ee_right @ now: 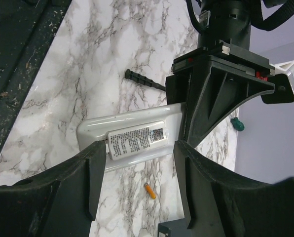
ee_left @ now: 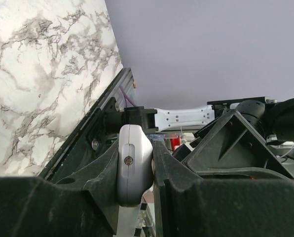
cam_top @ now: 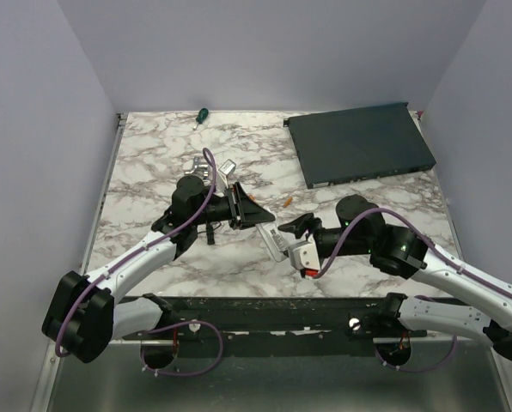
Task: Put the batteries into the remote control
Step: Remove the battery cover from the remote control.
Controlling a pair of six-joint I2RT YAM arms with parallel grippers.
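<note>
The white remote control [ee_right: 132, 136] is held back side up, its printed label showing. My left gripper [ee_left: 134, 153] is shut on one end of it [ee_left: 133, 165]; the same grip shows in the right wrist view [ee_right: 221, 84]. My right gripper [ee_right: 139, 148] is open, one finger on each side of the labelled part, close above it. In the top view the remote [cam_top: 276, 243] sits between the left gripper [cam_top: 254, 215] and the right gripper [cam_top: 297, 228]. One orange battery [ee_right: 150, 190] lies on the marble just beyond it, also in the top view [cam_top: 285, 201]. Another battery shows partly behind the left gripper's fingers.
A large dark flat box [cam_top: 359, 143] lies at the back right. A green-handled screwdriver [cam_top: 201, 114] lies at the back edge. A silver bracket [cam_top: 224, 167] is behind the left gripper. A black ridged stick [ee_right: 142, 80] lies near the remote.
</note>
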